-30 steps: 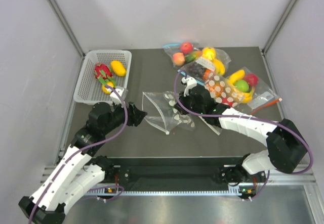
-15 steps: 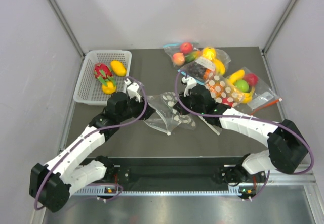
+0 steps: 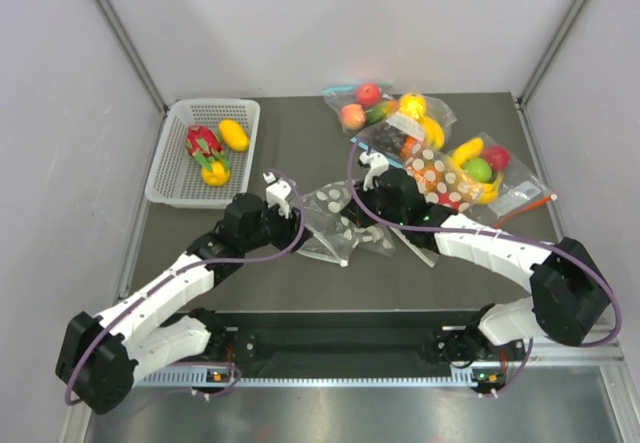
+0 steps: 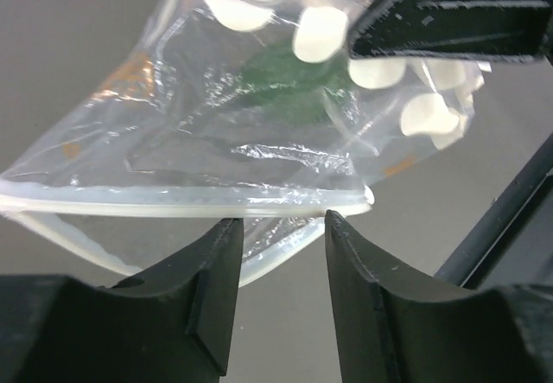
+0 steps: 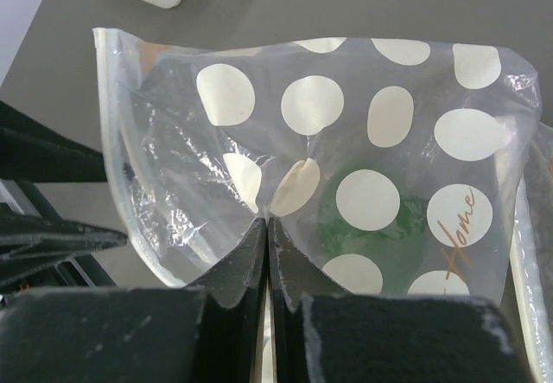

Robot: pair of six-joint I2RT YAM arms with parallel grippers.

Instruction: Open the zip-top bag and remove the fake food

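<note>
**Position of the work item.** The zip-top bag (image 3: 335, 231) is held up above the tabletop (image 3: 300, 143) near the middle, between the two arms. At least one piece of the fake food (image 5: 380, 227), a green item, shows through the dotted wall. It sits toward the closed end of the bag, on the right.

**Right end effector.** The right end effector (image 5: 267, 227) is pressed together on a fold of the dotted upper wall. It pinches the film some way back from the mouth.

**Left end effector.** The left end effector (image 4: 276, 249) is spread and grips nothing. It faces the mouth of the bag from the left.

**Governing relation.**
- The mouth faces left, so the left arm is the nearer one to the opening.
- In the left wrist view the white zip rim (image 4: 181, 201) runs across the frame, just beyond the fingertips (image 4: 220, 253).
- The rim's long axis lies crosswise to the left arm's line of approach.
- The lower lip (image 4: 276, 243) sags away from the rim and hangs in line with the gap between the fingers. Whether it is already inside the gap cannot be determined.

**Assessment.** The mouth appears already parted. The next move probably requires a short advance to the right before closing on the lower lip.
</note>
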